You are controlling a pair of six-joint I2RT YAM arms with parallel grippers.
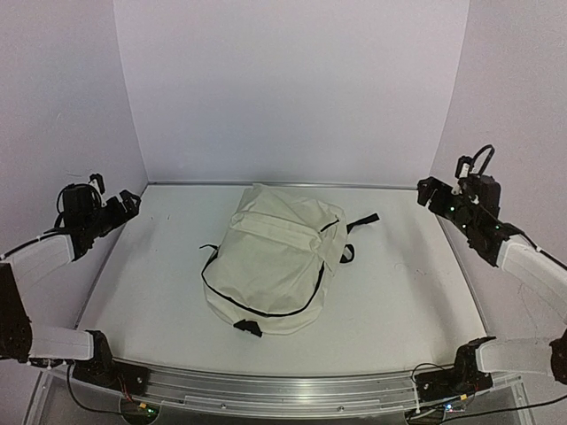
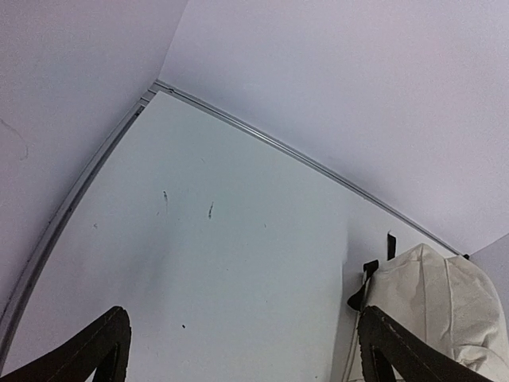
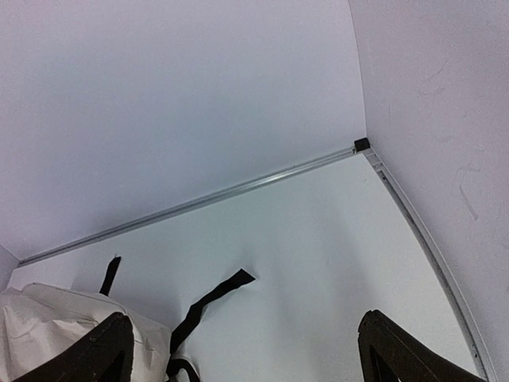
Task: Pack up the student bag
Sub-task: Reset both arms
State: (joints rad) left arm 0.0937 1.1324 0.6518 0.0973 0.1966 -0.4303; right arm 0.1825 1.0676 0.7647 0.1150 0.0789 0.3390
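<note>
Overhead, the left wall meets the white counter (image 1: 399, 292) along a metal edge strip that runs straight toward the back corner. The left hand (image 1: 127, 204) is raised over that left edge, close to the wall, with its forearm angled up from the near side. Its fingers (image 2: 107, 346) stand wide apart with nothing between them, pointing toward the back left corner. A broad strip of bare counter lies between this hand and the bag.

The student bag (image 1: 270, 266) lies flat near the middle of the counter, front side up. It is turned a little, and its far end is close to the back wall. A black zipper line runs around its near half. A black strap (image 1: 361, 221) trails out on its right side.

Right of the strap the counter is bare out to the straight right edge. The right hand (image 1: 431, 193) hangs above that edge near the right wall, well apart from the bag. Its fingers (image 3: 107, 350) are spread wide and hold nothing.
</note>
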